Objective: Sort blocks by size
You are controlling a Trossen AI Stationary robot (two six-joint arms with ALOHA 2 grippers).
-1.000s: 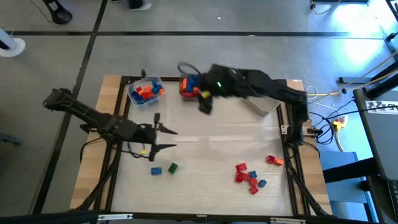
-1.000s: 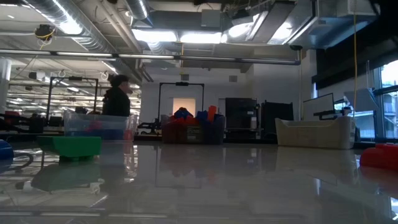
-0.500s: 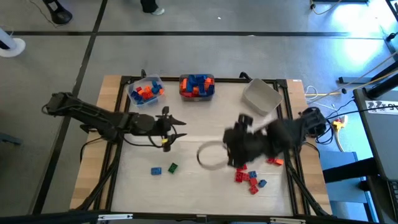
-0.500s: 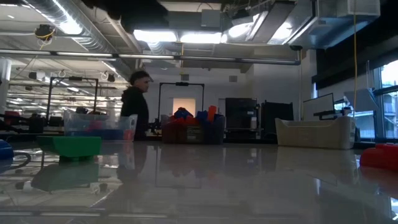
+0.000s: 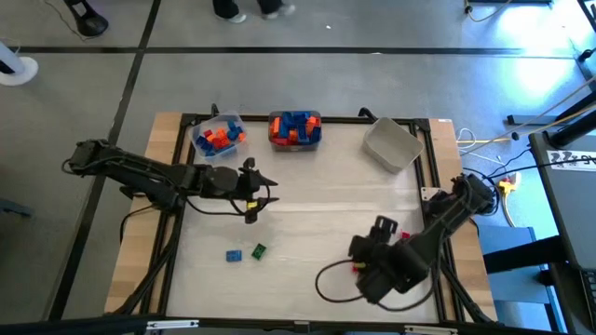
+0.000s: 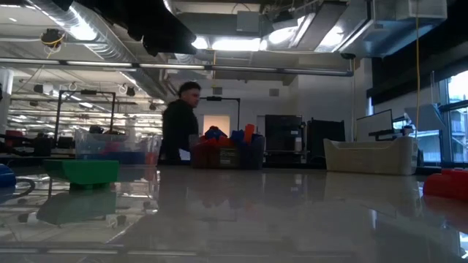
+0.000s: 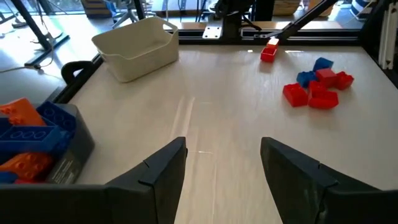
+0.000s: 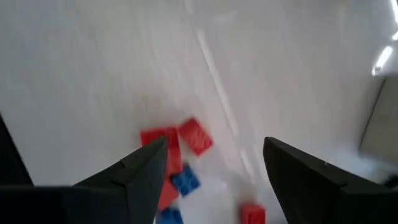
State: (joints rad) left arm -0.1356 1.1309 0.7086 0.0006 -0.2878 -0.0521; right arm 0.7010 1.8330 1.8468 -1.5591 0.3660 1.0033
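Observation:
My left gripper (image 5: pixel 262 196) is open and empty over the bare table left of centre; its wrist view (image 7: pixel 224 152) looks across at a red and blue block pile (image 7: pixel 316 87). My right gripper (image 5: pixel 369 266) is open above that pile near the near right corner; its fingers (image 8: pixel 214 158) stand above red blocks (image 8: pixel 180 140) and a blue one (image 8: pixel 185 180), touching none. A blue block (image 5: pixel 233 254) and a green block (image 5: pixel 259 249) lie at the near left. Two bins at the far edge hold sorted blocks (image 5: pixel 219 137) (image 5: pixel 295 128).
An empty pale bin (image 5: pixel 391 145) stands at the far right, also seen in the left wrist view (image 7: pixel 137 40). A red block (image 7: pixel 269 53) and an orange one lie apart from the pile. A cable loop (image 5: pixel 326 279) lies near my right arm. A person (image 6: pixel 179 120) walks behind the table.
My right arm has swung fast from the far bins toward the table's near right corner, ending above the red and blue pile. My left gripper has moved a little toward the table's right and far edges. The person behind the table has walked along.

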